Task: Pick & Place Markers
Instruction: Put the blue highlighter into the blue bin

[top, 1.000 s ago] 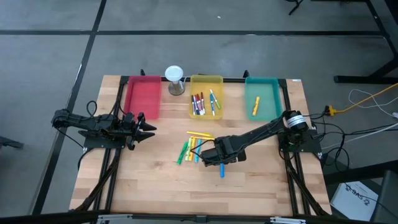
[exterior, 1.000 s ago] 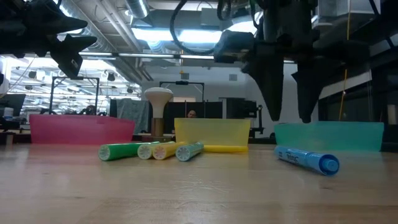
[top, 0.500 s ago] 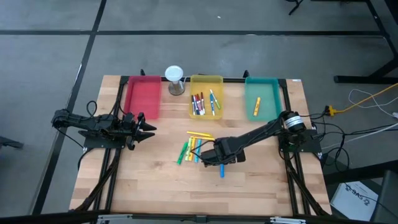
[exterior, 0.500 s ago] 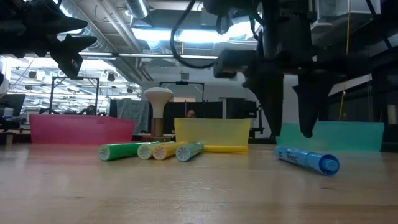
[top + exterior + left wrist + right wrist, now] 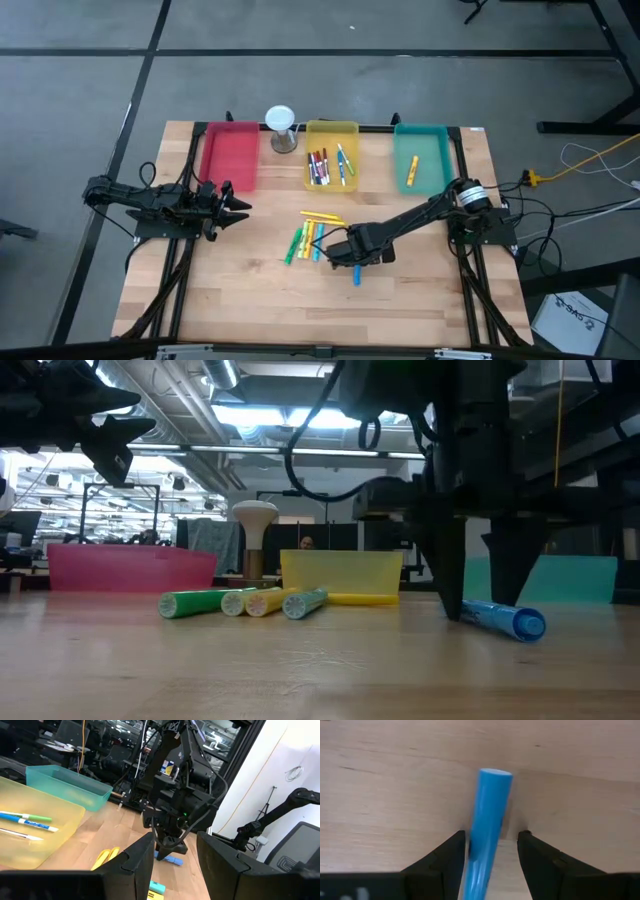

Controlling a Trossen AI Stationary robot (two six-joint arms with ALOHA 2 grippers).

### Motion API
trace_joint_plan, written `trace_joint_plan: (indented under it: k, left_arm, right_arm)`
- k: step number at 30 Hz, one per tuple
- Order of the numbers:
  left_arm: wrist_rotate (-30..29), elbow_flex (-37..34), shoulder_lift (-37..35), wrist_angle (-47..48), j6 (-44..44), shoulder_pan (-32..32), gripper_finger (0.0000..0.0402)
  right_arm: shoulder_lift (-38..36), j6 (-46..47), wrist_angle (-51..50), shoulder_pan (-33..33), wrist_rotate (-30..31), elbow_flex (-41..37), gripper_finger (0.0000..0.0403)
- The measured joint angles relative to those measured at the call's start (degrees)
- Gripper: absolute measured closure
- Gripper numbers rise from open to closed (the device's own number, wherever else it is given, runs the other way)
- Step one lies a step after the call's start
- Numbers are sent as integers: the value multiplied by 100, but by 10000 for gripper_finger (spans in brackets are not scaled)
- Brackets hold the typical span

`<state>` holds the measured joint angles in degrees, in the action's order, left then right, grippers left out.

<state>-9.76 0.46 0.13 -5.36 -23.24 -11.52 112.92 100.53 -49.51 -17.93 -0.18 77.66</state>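
Blue marker [image 5: 495, 616] lies flat on the wooden table [image 5: 240, 300], apart from the loose marker cluster [image 5: 306, 238] in the middle. Right gripper [image 5: 488, 610] is down over it, fingers [image 5: 451, 860] spread either side of the barrel, tips at the table, not clamped. Other markers sit in the yellow tray [image 5: 352, 130], one in the teal tray [image 5: 440, 135]. Red tray [image 5: 230, 155] and hourglass-like object [image 5: 281, 128] sit at the far edge. Left gripper [image 5: 240, 208] hangs parked near the red tray, fingers apart.
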Motion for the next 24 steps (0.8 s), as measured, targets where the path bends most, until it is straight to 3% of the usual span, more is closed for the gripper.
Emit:
trace_joint_plan:
  k: [16,24]
  left_arm:
    - [0,1,0,0,0,1,258]
    - [0,-1,1,0,0,-1,258]
  right_arm:
    - [-34,-48,389,0,-3,-345,228]
    - [-20,-79,480,0,13,-349,291]
